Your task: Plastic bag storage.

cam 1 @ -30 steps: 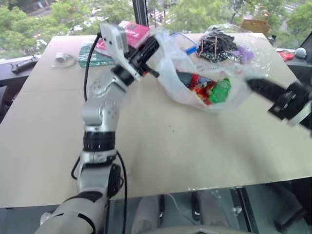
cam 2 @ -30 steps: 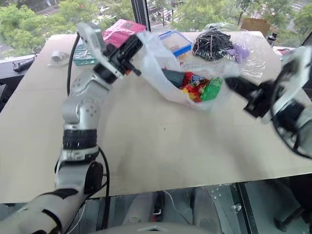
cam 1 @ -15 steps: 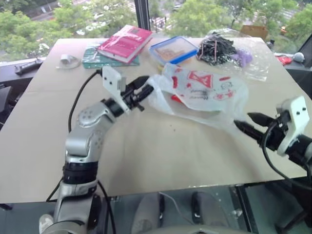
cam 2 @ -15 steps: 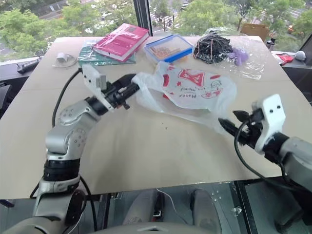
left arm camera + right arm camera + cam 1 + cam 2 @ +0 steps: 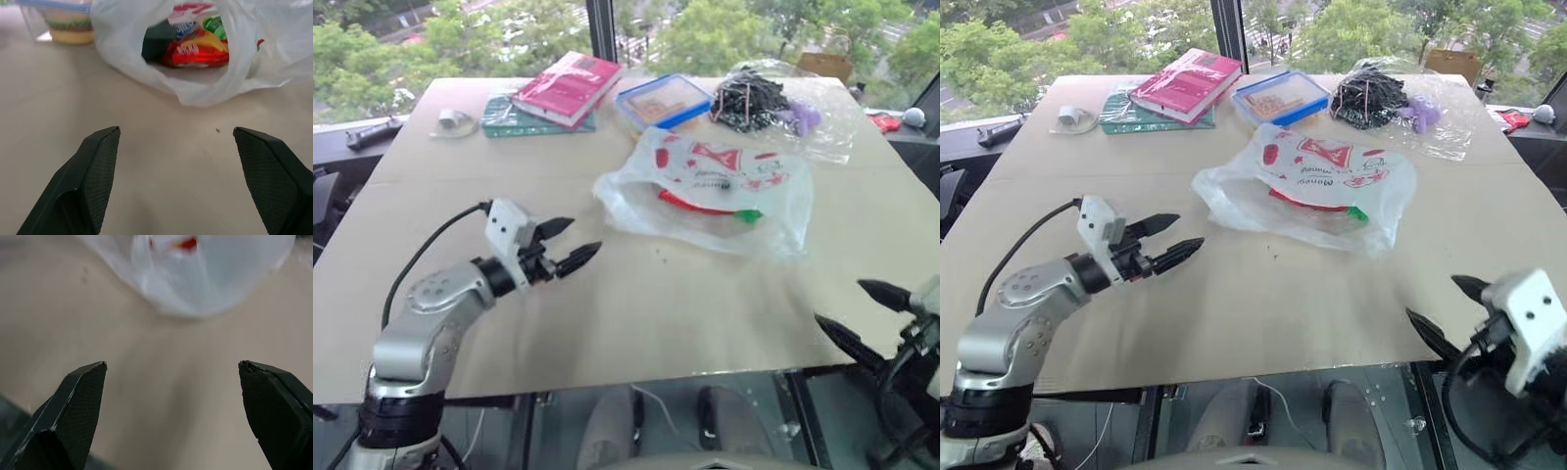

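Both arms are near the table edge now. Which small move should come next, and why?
Probably bring the left gripper forward to the plastic bag. The bag lies on the table untouched, its mouth gaping toward that gripper, and both jaws stand open and empty.

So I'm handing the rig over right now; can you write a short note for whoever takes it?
Left gripper: open, empty, short of the bag's mouth.
Right gripper: open, empty, at the table's near edge.
Plastic bag: lying mid-table, untouched, mouth toward the left gripper, with snack packets inside.
Done: bag filled and set down.
Left: apparently stowing the bag; where is not evident.
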You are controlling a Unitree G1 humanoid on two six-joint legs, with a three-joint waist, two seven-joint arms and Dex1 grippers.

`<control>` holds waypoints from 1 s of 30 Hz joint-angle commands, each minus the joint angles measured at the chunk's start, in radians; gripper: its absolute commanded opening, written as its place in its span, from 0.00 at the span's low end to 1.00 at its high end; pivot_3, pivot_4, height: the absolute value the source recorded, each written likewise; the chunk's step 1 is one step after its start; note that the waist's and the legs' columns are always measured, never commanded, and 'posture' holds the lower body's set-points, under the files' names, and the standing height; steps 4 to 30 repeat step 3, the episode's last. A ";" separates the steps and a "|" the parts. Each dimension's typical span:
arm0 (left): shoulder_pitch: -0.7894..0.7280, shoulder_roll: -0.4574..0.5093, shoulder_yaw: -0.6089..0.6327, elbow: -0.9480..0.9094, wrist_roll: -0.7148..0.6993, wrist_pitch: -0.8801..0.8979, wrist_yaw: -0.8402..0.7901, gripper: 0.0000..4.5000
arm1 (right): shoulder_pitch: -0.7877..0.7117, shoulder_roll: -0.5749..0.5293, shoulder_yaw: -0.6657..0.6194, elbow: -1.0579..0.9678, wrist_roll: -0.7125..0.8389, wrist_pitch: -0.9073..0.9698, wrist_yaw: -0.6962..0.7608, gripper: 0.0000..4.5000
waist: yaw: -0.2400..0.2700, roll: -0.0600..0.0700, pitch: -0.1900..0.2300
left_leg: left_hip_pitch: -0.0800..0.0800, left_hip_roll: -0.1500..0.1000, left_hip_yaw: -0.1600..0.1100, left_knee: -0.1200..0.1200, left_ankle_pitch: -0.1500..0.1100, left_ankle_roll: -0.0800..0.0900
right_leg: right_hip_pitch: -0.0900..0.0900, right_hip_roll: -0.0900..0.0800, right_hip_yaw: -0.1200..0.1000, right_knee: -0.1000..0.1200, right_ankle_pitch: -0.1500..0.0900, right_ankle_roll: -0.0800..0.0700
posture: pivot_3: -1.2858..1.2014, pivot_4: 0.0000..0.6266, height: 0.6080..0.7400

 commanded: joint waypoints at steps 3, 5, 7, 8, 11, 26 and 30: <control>0.079 0.042 0.091 -0.077 -0.045 0.018 -0.024 0.85 | 0.009 0.036 -0.028 0.058 -0.099 -0.115 0.105 0.97 | -0.004 0.001 -0.001 | 0.001 0.000 0.001 0.000 0.000 0.000 | 0.000 -0.001 0.000 0.000 -0.001 0.002 | 0.52 0.24 1.00; 0.079 0.042 0.091 -0.077 -0.045 0.018 -0.024 0.85 | 0.009 0.036 -0.028 0.058 -0.099 -0.115 0.105 0.97 | -0.004 0.001 -0.001 | 0.001 0.000 0.001 0.000 0.000 0.000 | 0.000 -0.001 0.000 0.000 -0.001 0.002 | 0.52 0.24 1.00; 0.079 0.042 0.091 -0.077 -0.045 0.018 -0.024 0.85 | 0.009 0.036 -0.028 0.058 -0.099 -0.115 0.105 0.97 | -0.004 0.001 -0.001 | 0.001 0.000 0.001 0.000 0.000 0.000 | 0.000 -0.001 0.000 0.000 -0.001 0.002 | 0.52 0.24 1.00; 0.079 0.042 0.091 -0.077 -0.045 0.018 -0.024 0.85 | 0.009 0.036 -0.028 0.058 -0.099 -0.115 0.105 0.97 | -0.004 0.001 -0.001 | 0.001 0.000 0.001 0.000 0.000 0.000 | 0.000 -0.001 0.000 0.000 -0.001 0.002 | 0.52 0.24 1.00; 0.079 0.042 0.091 -0.077 -0.045 0.018 -0.024 0.85 | 0.009 0.036 -0.028 0.058 -0.099 -0.115 0.105 0.97 | -0.004 0.001 -0.001 | 0.001 0.000 0.001 0.000 0.000 0.000 | 0.000 -0.001 0.000 0.000 -0.001 0.002 | 0.52 0.24 1.00; 0.079 0.042 0.091 -0.077 -0.045 0.018 -0.024 0.85 | 0.009 0.036 -0.028 0.058 -0.099 -0.115 0.105 0.97 | -0.004 0.001 -0.001 | 0.001 0.000 0.001 0.000 0.000 0.000 | 0.000 -0.001 0.000 0.000 -0.001 0.002 | 0.52 0.24 1.00; 0.079 0.042 0.091 -0.077 -0.045 0.018 -0.024 0.85 | 0.009 0.036 -0.028 0.058 -0.099 -0.115 0.105 0.97 | -0.004 0.001 -0.001 | 0.001 0.000 0.001 0.000 0.000 0.000 | 0.000 -0.001 0.000 0.000 -0.001 0.002 | 0.52 0.24 1.00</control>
